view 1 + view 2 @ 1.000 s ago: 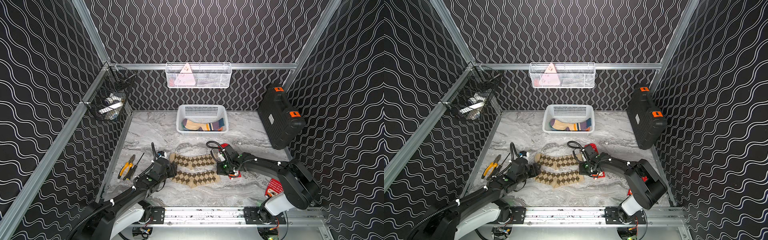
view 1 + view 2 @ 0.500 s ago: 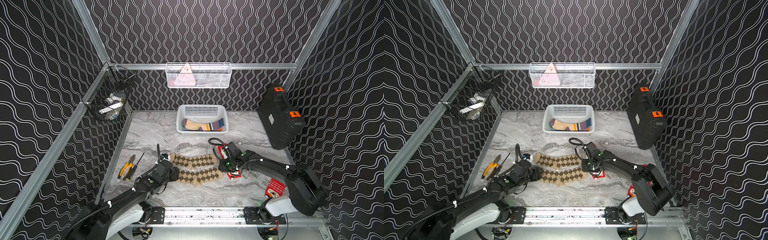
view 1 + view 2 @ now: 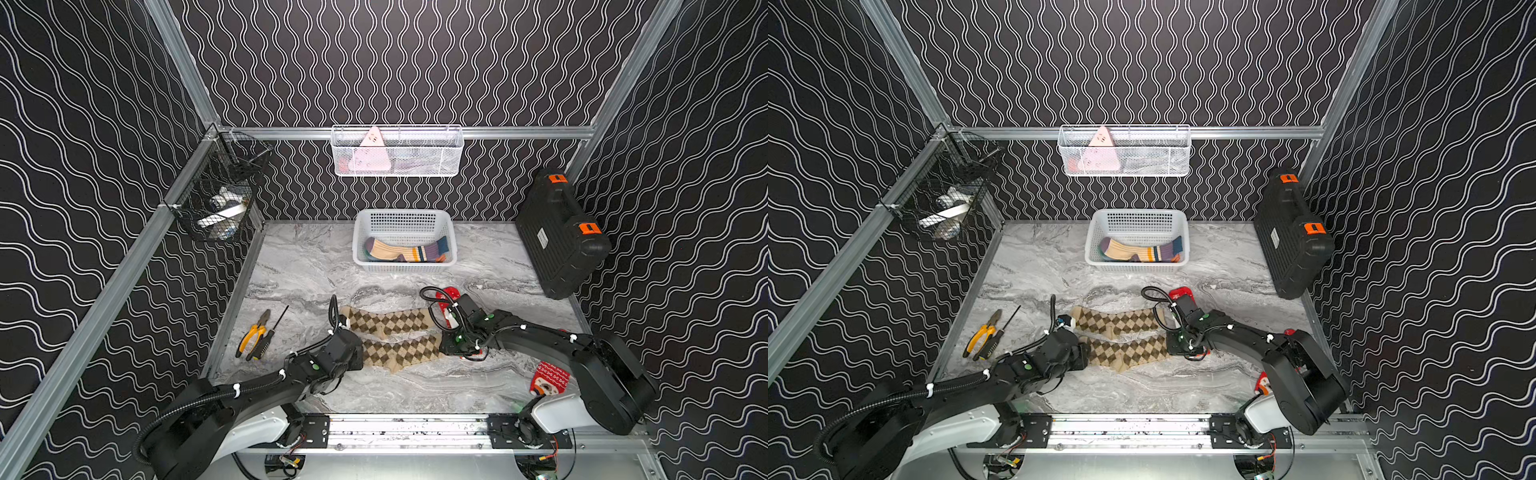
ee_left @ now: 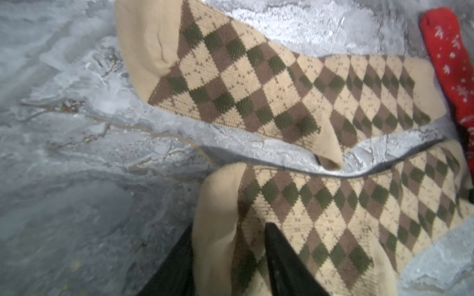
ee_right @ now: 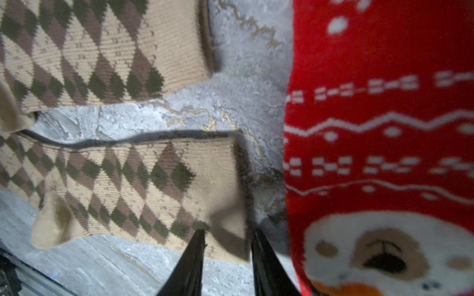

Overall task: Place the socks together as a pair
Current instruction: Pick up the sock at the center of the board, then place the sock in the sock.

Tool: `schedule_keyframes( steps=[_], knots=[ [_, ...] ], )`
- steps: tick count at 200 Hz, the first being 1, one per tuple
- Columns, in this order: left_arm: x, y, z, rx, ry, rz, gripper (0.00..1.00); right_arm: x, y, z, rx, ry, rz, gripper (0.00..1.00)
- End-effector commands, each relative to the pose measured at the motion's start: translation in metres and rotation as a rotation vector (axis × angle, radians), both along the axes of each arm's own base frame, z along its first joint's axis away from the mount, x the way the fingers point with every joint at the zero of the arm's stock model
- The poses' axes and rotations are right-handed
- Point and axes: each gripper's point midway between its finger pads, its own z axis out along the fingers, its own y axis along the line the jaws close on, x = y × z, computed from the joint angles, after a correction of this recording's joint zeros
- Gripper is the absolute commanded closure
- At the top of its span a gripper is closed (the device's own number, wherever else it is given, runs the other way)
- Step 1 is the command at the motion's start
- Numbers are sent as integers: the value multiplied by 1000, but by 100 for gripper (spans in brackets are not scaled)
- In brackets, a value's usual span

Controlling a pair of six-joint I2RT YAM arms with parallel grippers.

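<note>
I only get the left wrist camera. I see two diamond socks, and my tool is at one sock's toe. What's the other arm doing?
Observer: The right tool is at the cuff end of that same diamond sock. The cuff corner sits between its fingers, but I can't tell if it's gripping.
Operator: Is that red bit a whole sock?
Observer: Yes, and the red sock has an animal face knitted on it.
Operator: Where's its buddy?
Observer: A second red sock lies by the right arm's base, apart from the first one.
</note>
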Motion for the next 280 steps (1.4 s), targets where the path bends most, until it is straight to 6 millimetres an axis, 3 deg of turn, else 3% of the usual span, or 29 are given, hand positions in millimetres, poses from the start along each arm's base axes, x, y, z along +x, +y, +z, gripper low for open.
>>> schedule_keyframes(
  steps=[1,25,39,105,154,181,206,241,280],
  knots=[
    [-1,3,-6,-12,11,37,69,3,9,0,45,-2,-3,77],
    [2,3,4,3,-6,30,91,1,6,5,42,-13,-1,95],
    [4,4,15,15,-26,26,100,3,5,15,43,-33,0,100],
    [11,-7,89,-2,-110,-53,100,7,21,91,154,-118,51,100],
    [31,-6,130,76,-200,-52,100,30,26,133,158,-226,58,100],
    [49,1,143,165,-251,-25,100,48,32,134,163,-231,57,100],
    [65,8,146,204,-271,6,100,62,41,121,164,-207,60,100],
    [85,15,131,180,-240,24,100,78,46,104,149,-191,48,100],
    [92,6,115,105,-207,1,100,93,38,98,144,-185,24,100]
  ],
)
